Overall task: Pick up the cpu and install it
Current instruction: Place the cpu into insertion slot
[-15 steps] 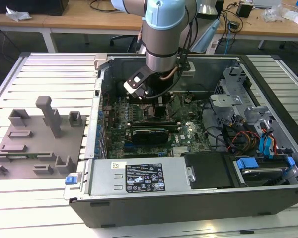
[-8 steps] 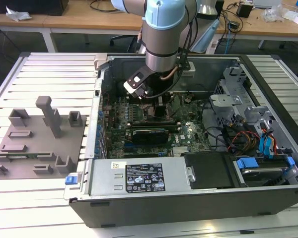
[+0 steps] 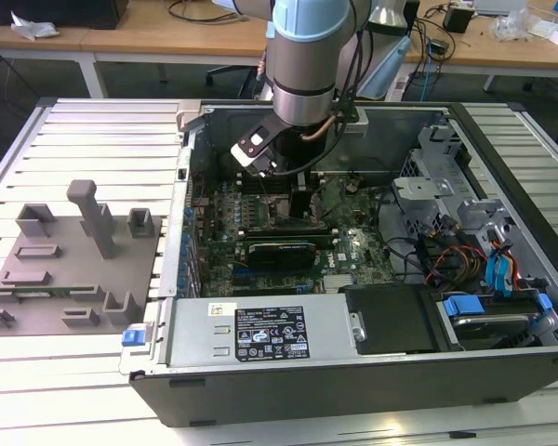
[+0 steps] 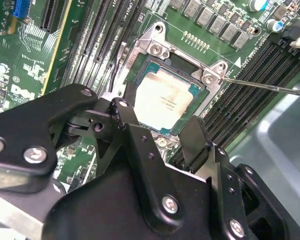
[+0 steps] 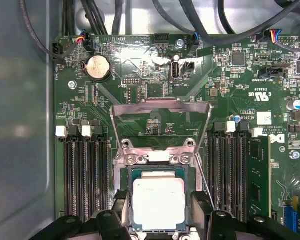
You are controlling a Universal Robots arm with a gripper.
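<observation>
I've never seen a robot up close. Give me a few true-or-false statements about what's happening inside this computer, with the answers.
1. The silvery chip lies in the socket on the green board. True.
2. The metal bracket is shut down over the chip. False: it stands flipped up, leaving the chip uncovered.
3. The gripper is right by the chip. True.
4. The computer case is closed. False: it is open and the board shows.
</observation>
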